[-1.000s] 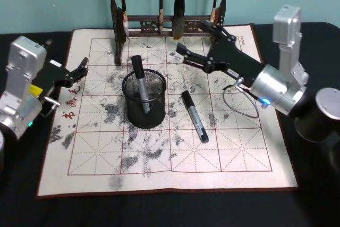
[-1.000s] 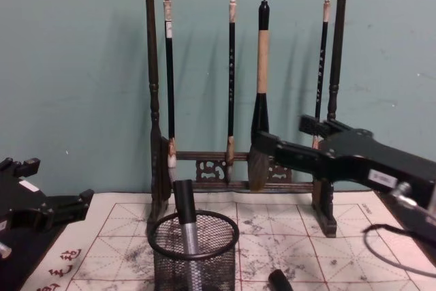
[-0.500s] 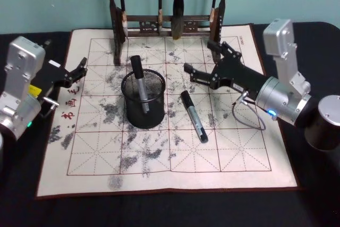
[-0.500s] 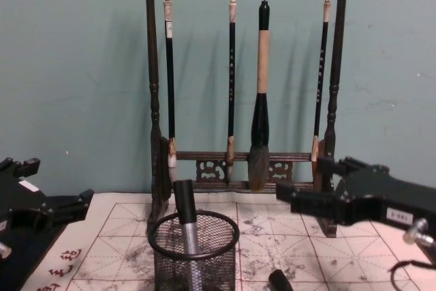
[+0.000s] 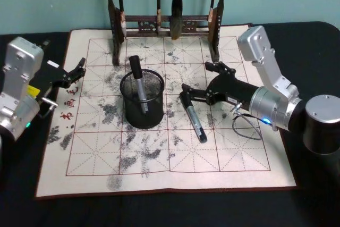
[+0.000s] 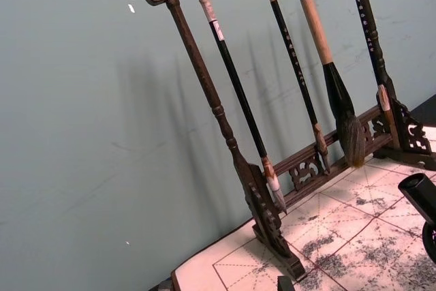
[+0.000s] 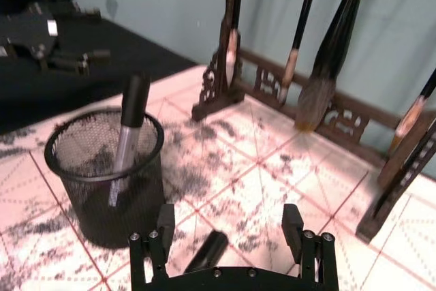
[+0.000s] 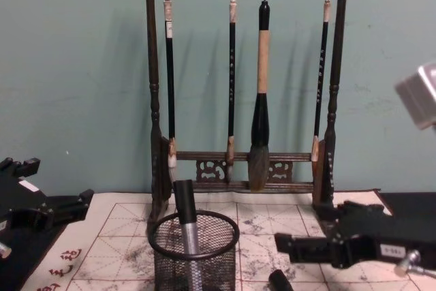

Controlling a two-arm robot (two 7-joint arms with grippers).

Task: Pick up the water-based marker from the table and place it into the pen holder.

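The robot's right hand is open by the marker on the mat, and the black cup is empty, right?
No. The black cup isn't empty: the head view shows a marker standing in it. The right hand is open by the other marker on the mat.

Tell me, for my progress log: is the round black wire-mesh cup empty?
No, a black-capped silver marker stands inside that black mesh cup.
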